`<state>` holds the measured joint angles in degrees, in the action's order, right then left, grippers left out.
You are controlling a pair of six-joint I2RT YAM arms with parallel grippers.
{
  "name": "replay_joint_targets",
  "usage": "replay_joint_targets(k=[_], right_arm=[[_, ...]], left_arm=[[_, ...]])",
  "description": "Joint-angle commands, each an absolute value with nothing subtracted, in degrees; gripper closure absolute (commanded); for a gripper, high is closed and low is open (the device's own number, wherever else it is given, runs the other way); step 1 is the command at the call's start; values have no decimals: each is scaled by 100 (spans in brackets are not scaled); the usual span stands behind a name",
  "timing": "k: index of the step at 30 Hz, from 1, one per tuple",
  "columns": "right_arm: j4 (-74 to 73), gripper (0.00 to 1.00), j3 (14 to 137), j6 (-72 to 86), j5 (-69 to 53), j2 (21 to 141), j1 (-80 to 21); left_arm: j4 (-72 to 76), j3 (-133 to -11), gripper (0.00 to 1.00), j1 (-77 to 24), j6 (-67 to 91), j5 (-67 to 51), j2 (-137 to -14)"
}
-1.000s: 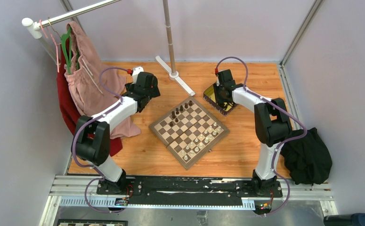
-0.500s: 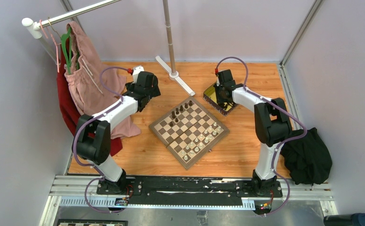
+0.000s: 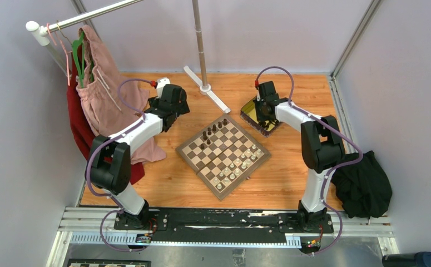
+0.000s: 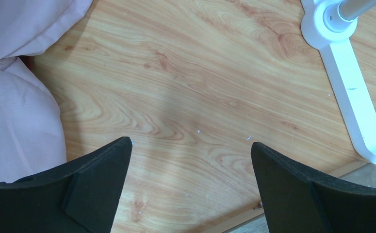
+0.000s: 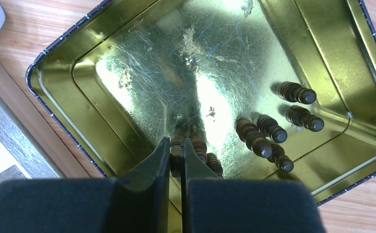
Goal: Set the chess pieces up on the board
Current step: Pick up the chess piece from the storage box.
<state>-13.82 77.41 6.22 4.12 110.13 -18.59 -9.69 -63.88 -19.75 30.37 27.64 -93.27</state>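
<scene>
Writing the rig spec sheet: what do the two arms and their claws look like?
The left arm and right arm match: white links between bulky black joint housings, on a black base rail. A lilac cable loops along each, red connector near the wrist. The left claw and right claw: two matte-black wedge fingers each. No markings readable.

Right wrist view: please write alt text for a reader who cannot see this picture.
The right end effector reaches into a gold tin and pinches one dark chess piece. Several more dark pieces stand upright on the tin's scratched floor to the right.
</scene>
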Motion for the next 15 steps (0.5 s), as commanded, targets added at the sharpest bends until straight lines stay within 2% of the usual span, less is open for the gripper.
replay_joint_targets(k=[1,15], right_arm=[[-1529,99,7951,622,466,11047,-1762],[-1642,100,8337,622,457,11099,-1724]], left_arm=[[-932,-6582,0,-2012,2966,2845,-9386],[-949,-6633,0,-2007,2938,2857,-9439]])
